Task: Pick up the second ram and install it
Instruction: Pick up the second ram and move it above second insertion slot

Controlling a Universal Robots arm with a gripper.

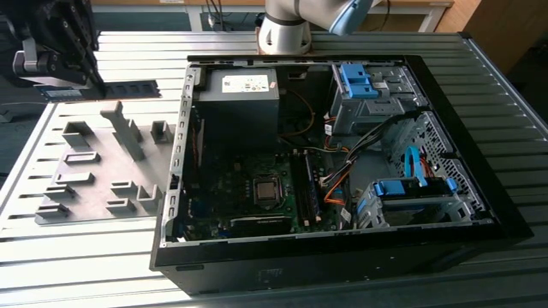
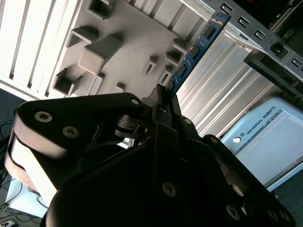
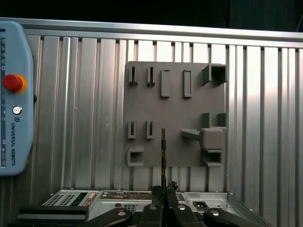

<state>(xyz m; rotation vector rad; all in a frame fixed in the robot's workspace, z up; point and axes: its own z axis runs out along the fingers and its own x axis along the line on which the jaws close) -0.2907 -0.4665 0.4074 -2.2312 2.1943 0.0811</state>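
Your pincer [image 1: 79,88] is clamping the middle of the second ram [image 1: 120,89], a thin blue-green stick bearing small dark chips. It is hanging above the grey fixture plate [image 1: 94,183], near the worktop [image 1: 488,83] edge on the exterior view's left.

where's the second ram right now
The second ram is on the exterior view's left, clamped in the gripper over the grey fixture plate, beside the open computer case.

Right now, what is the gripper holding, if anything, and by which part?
The gripper is shut on the second ram, clamping it near its middle; both ends of the stick project free.
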